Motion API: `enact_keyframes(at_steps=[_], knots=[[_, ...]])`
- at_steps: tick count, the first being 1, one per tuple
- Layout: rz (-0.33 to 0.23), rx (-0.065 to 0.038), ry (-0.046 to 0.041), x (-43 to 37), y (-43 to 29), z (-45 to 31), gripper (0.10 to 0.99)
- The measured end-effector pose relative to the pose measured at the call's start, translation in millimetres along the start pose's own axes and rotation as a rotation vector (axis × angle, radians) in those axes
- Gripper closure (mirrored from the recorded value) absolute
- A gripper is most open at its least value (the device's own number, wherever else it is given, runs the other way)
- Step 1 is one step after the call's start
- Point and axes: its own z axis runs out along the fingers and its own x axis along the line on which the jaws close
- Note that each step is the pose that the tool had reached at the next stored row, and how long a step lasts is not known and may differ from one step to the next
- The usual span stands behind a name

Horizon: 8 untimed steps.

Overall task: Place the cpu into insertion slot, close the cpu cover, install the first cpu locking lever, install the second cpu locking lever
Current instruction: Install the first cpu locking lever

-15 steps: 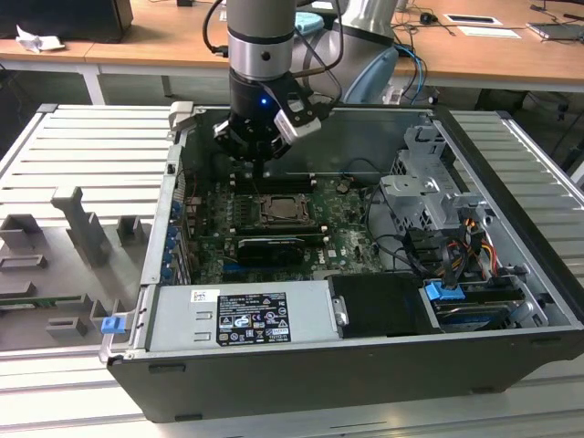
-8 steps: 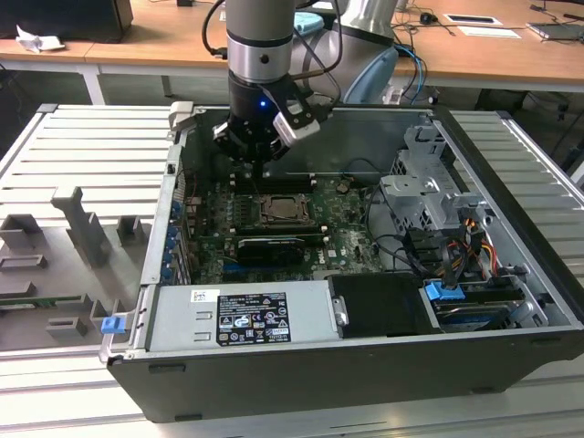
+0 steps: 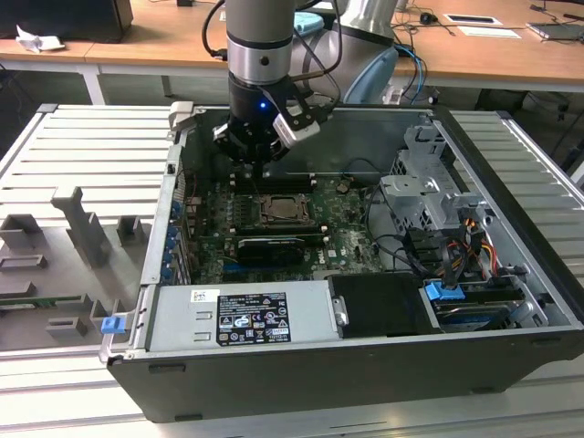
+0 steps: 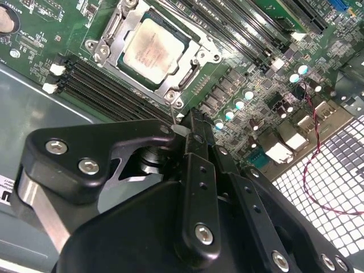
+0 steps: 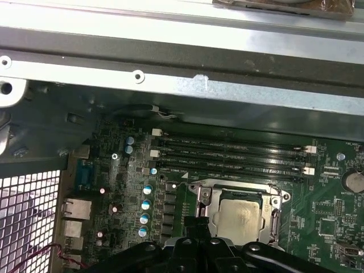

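Note:
The cpu (image 4: 153, 50) lies flat in the insertion slot (image 3: 283, 210), its dull silver top showing through the cut-out of the cpu cover (image 4: 116, 35), which is folded down over it. In the first wrist view the cpu (image 5: 242, 217) sits inside the same silvery frame (image 5: 200, 196). My gripper (image 4: 183, 127) hangs just beside a corner of the socket with its black fingers (image 4: 196, 149) together beside the end of a thin wire locking lever (image 4: 172, 111). In the exterior view the gripper (image 3: 258, 172) is low inside the case, just behind the socket.
The open computer case (image 3: 511, 173) surrounds the motherboard. Long black memory slots (image 4: 108, 79) run beside the socket. A long black card (image 3: 269, 246) lies in front of it, then the power supply (image 3: 242, 315). Drive cage (image 3: 429, 196) and cables (image 3: 456, 246) stand at the exterior view's right.

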Motion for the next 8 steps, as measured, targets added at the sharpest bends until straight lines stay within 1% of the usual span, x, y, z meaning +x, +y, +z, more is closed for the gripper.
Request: enact_keyframes(at_steps=[8], knots=[[0.0,0.0,-0.0002,2.8,0.3,0.6,0.98]])
